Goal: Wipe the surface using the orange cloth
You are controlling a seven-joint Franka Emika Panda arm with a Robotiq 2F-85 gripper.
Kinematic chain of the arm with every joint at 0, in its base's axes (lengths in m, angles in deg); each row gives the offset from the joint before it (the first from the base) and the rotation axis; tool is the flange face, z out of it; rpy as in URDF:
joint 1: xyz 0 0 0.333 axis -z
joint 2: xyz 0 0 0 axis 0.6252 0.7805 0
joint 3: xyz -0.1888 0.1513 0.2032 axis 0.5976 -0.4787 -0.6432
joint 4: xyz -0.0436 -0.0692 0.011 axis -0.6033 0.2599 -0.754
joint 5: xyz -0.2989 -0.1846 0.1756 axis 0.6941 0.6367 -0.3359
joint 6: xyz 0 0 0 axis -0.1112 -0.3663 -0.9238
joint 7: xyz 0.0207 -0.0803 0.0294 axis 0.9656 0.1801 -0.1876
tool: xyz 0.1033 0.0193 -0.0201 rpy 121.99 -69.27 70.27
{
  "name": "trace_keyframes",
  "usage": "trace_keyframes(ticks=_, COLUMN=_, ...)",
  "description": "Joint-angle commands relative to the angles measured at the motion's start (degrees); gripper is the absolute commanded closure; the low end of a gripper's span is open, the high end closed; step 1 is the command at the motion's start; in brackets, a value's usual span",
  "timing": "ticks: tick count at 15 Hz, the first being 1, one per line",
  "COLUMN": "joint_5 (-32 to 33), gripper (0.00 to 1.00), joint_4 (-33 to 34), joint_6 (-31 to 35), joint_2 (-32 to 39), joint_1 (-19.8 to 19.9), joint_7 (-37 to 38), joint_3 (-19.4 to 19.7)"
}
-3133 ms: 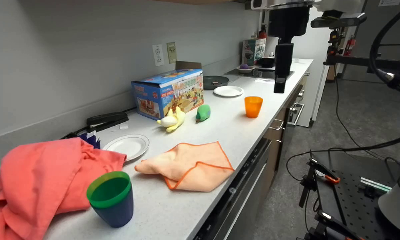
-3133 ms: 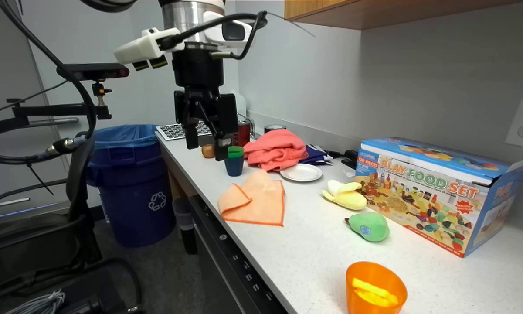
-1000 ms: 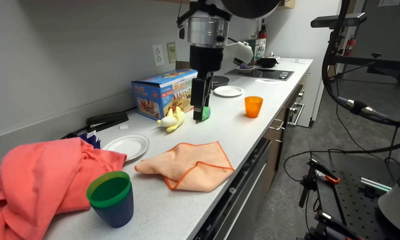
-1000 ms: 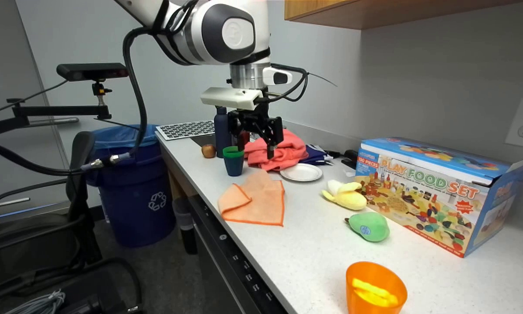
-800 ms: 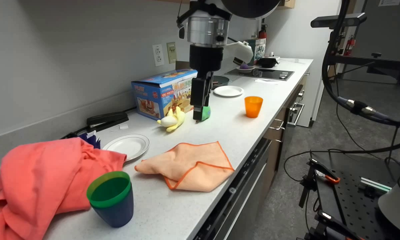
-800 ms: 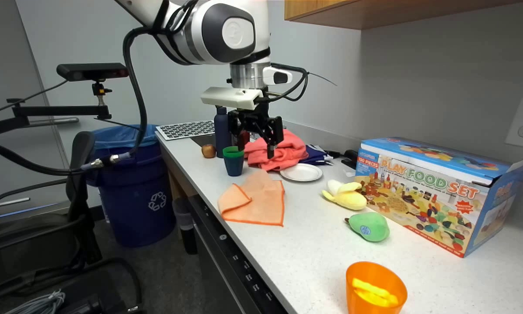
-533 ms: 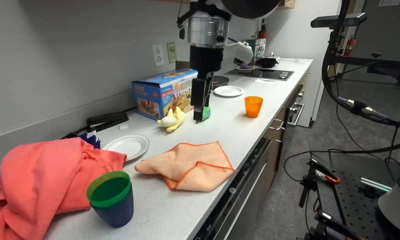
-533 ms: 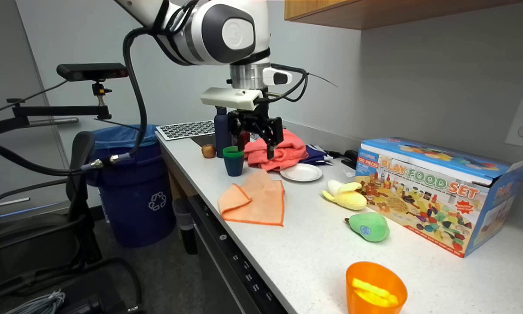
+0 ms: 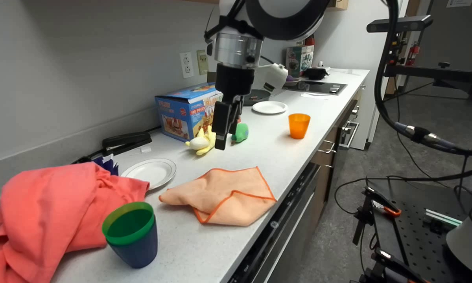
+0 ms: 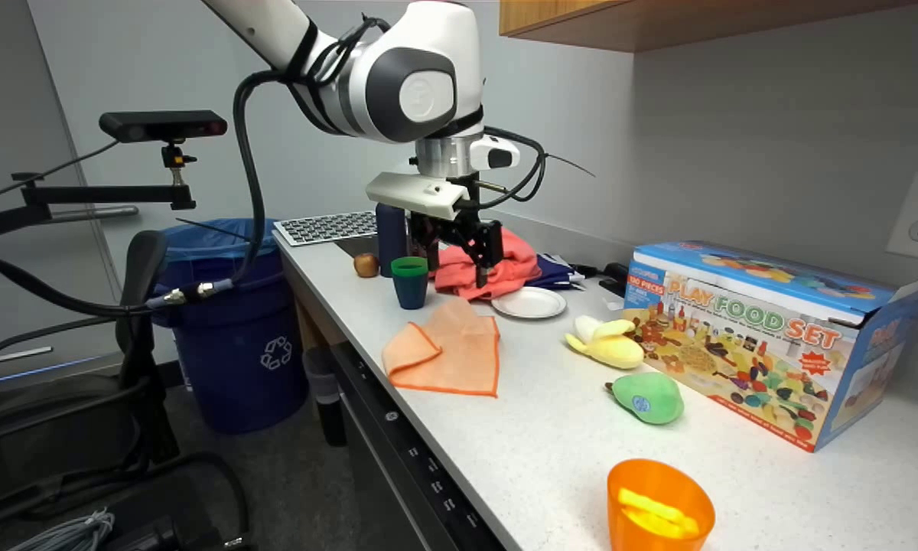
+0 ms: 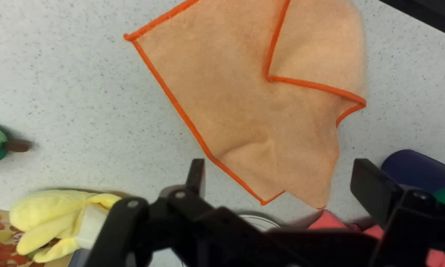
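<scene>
The orange cloth (image 9: 224, 196) lies flat with a folded corner on the light grey-white surface (image 9: 188, 245). It shows in both exterior views (image 10: 451, 352) and fills the middle of the wrist view (image 11: 241, 100). My gripper (image 9: 225, 140) hangs in the air above the counter, apart from the cloth, fingers pointing down and slightly tilted. It is open and empty, also in an exterior view (image 10: 457, 272). In the wrist view the gripper (image 11: 279, 174) has its fingers wide apart, with the cloth's narrow end showing between them, lower down.
A bunched coral-red cloth (image 9: 63, 208), a green and blue cup stack (image 9: 131, 239) and a white plate (image 9: 153, 173) stand near the cloth. A toy banana (image 10: 608, 344), green pear (image 10: 646, 398), play food box (image 10: 757, 337) and orange cup (image 10: 658, 505) stand farther along the counter.
The arm has swung across to the orange cloth's area since three seconds ago. It held still, then in the last half second moved slightly lower and tilted. The cloth has not moved.
</scene>
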Motion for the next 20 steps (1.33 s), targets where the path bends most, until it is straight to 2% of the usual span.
trace_keyframes(ticks=1, joint_5=-6.87, gripper=0.0, joint_4=4.57, joint_6=1.99, joint_2=6.34, joint_1=0.49, joint_7=-6.04, joint_3=-1.13)
trace_keyframes(ticks=3, joint_5=-10.2, gripper=0.0, joint_4=7.51, joint_6=1.22, joint_2=9.64, joint_1=1.02, joint_7=-9.97, joint_3=-2.12)
trace_keyframes(ticks=6, joint_5=-11.5, gripper=0.0, joint_4=11.98, joint_6=-1.58, joint_2=13.71, joint_1=1.79, joint_7=-14.24, joint_3=-3.68)
trace_keyframes(ticks=9, joint_5=-10.02, gripper=0.0, joint_4=16.47, joint_6=-9.0, joint_2=17.36, joint_1=2.1, joint_7=-15.74, joint_3=-4.87)
trace_keyframes(ticks=12, joint_5=-4.04, gripper=0.0, joint_4=20.32, joint_6=-17.17, joint_2=19.86, joint_1=0.71, joint_7=-14.55, joint_3=-4.56)
trace_keyframes(ticks=14, joint_5=1.98, gripper=0.0, joint_4=23.49, joint_6=-19.87, joint_2=22.28, joint_1=-0.78, joint_7=-13.07, joint_3=-4.09)
trace_keyframes(ticks=17, joint_5=9.56, gripper=0.0, joint_4=26.75, joint_6=-19.64, joint_2=25.09, joint_1=-2.22, joint_7=-12.55, joint_3=-3.75)
trace_keyframes(ticks=20, joint_5=12.67, gripper=0.0, joint_4=28.78, joint_6=-16.33, joint_2=27.28, joint_1=-2.7, joint_7=-12.73, joint_3=-4.22)
